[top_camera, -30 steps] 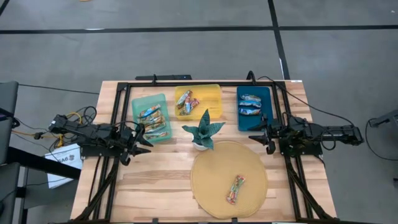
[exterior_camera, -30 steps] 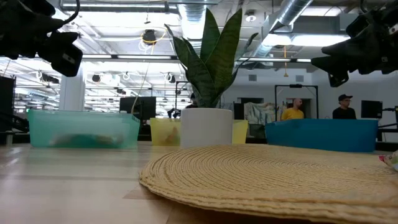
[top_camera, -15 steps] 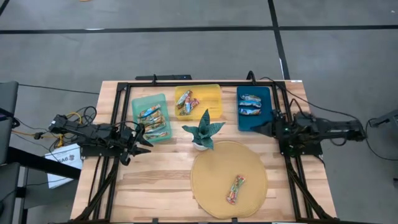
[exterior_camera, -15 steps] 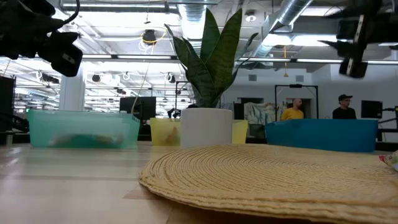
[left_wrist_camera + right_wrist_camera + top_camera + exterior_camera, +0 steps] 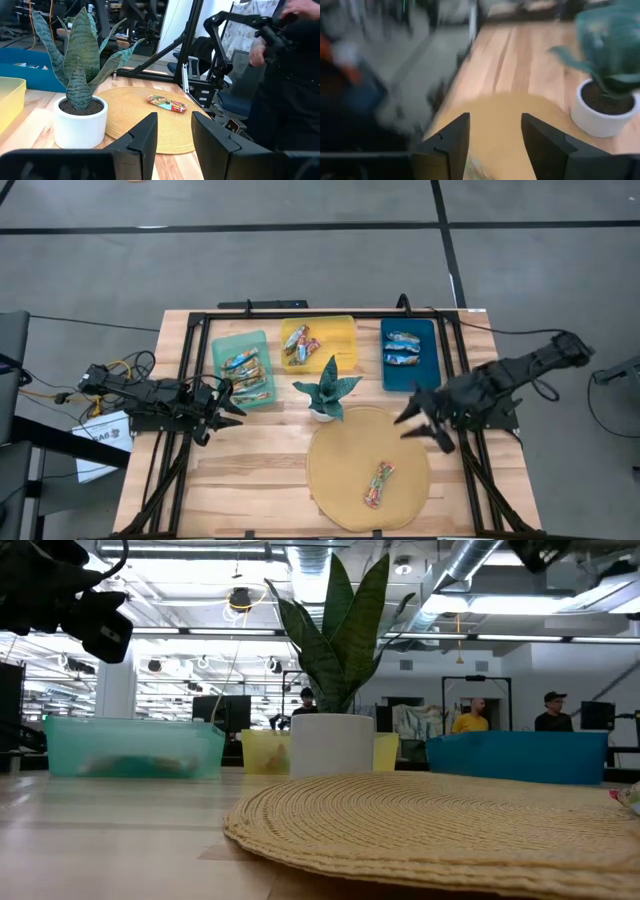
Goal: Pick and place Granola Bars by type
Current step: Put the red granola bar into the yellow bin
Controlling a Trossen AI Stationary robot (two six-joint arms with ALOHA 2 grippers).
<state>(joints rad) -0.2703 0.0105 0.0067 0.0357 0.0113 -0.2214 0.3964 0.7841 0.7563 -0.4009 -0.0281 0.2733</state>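
Risk: right gripper [image 5: 415,420], fingers apart and empty, may clip the plant [image 5: 325,392] at the gripper's nine o'clock reaching for the bar [image 5: 379,484].

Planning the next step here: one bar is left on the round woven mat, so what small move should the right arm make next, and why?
Probably bring the right gripper, open and empty above the mat's edge, down over the last granola bar. That bar lies alone on the mat; the rest sit in the trays, and the left gripper waits by the green tray.
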